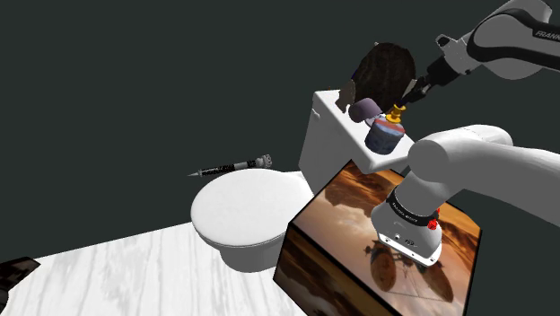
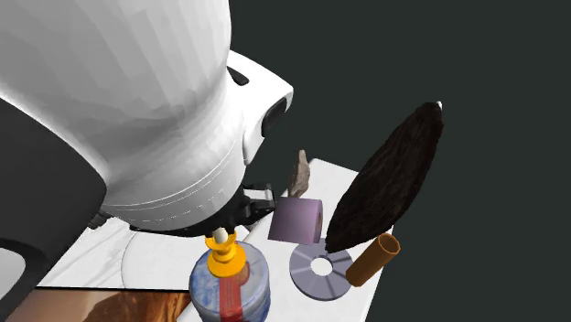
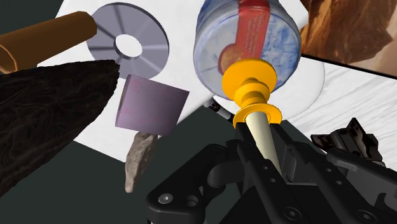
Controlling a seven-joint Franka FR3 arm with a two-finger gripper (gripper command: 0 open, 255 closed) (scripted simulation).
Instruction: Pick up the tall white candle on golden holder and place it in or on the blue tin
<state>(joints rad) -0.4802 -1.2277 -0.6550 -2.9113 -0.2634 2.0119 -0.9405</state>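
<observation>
A white candle (image 3: 263, 135) stands in a golden holder (image 3: 249, 86), and my gripper (image 3: 264, 151) is shut on the candle's stem. The holder's foot hangs directly over the lid of the blue tin (image 3: 251, 38), which has a red band. I cannot tell whether the foot touches the lid. In the second exterior view the golden holder (image 2: 225, 259) meets the top of the tin (image 2: 229, 295), under the black gripper (image 2: 242, 210). In the shoulder view the gripper (image 1: 415, 93) reaches down to the holder (image 1: 395, 113) above the tin (image 1: 385, 137) on the toilet tank (image 1: 328, 135).
Beside the tin on the tank top are a lilac block (image 3: 150, 104), a grey ring-shaped disc (image 3: 127, 43), a brown cylinder (image 3: 44, 38), a large dark furry oval (image 2: 389, 178) and a small stone (image 3: 140, 159). Below is the white toilet lid (image 1: 247, 208). A pictured box (image 1: 377, 251) holds the arm.
</observation>
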